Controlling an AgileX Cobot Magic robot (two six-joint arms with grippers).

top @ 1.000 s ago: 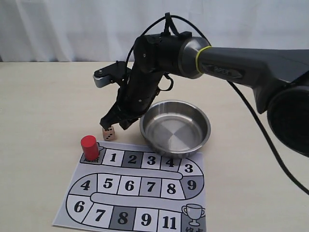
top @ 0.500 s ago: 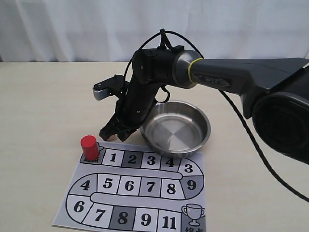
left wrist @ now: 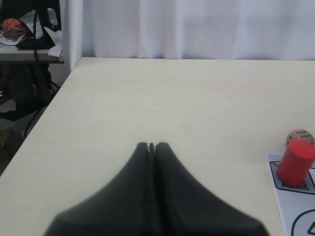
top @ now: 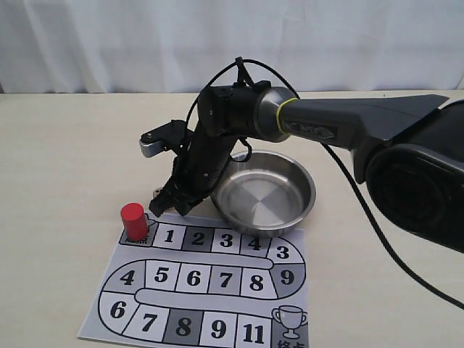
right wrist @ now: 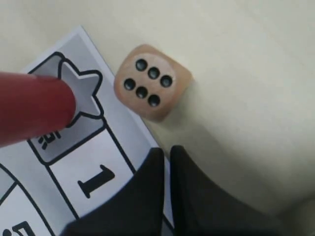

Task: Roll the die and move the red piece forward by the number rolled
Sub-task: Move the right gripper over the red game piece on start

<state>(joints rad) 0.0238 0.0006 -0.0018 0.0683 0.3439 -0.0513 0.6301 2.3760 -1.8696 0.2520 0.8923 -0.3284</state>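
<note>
Six pips face up on the die (right wrist: 152,88), lying just off the game board (right wrist: 110,152) corner; the right gripper (right wrist: 166,151), clenched empty, should open wide, then straddle it squarely.

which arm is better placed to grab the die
Right. The right gripper sits just short of the die; the left gripper is much farther from it.

Three views, red piece (top: 133,219) common

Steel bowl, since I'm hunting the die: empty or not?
Empty: the steel bowl shows only bare metal; the die sits on the table.
</note>
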